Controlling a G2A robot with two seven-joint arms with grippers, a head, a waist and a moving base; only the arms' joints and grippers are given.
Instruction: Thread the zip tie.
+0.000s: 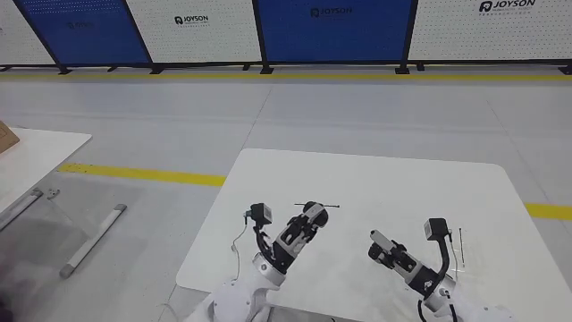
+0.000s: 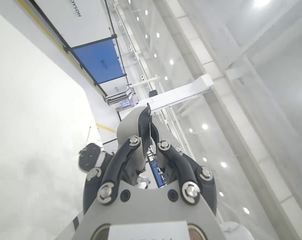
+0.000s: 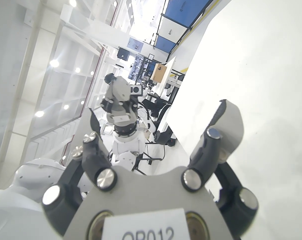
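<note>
Two zip ties: held zip tie [image 1: 331,205] was clamped in left gripper [image 1: 313,211], mid-frame; loose zip tie [image 1: 460,243] lay lower right near table [image 1: 402,179] edge. Right gripper [image 1: 375,243] gaped, holding nothing.

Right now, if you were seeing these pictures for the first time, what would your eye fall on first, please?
First the black zip tie, pinched in the left gripper and held level over the middle of the white table. Next comes the right gripper beside it, its fingers spread wide and empty. A thin dark strip lies on the table's right side, beyond the right arm.
</note>
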